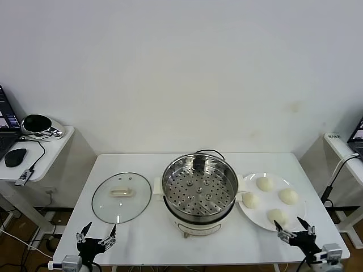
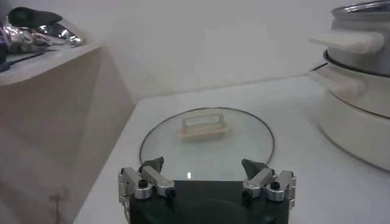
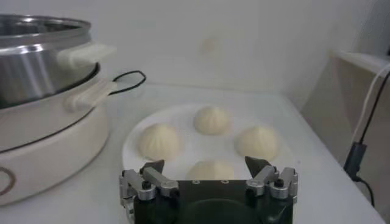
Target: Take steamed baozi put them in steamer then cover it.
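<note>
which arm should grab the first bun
Right. The right hand hangs open at the plate's near edge, just short of the nearest bun. The left hand sits by the lid, across the steamer.

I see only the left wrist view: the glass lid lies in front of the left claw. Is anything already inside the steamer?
Observer: No. In the head view the steamer shows only its bare perforated tray.
Operator: Where are the baozi?
Observer: Four baozi sit on a white plate at the steamer's right side.
Operator: Where is the right claw?
Observer: The right claw hangs open at the near edge of that plate, holding nothing.
Operator: And my left claw?
Observer: The left claw is open too, just before the lid, which lies flat on the table.
</note>
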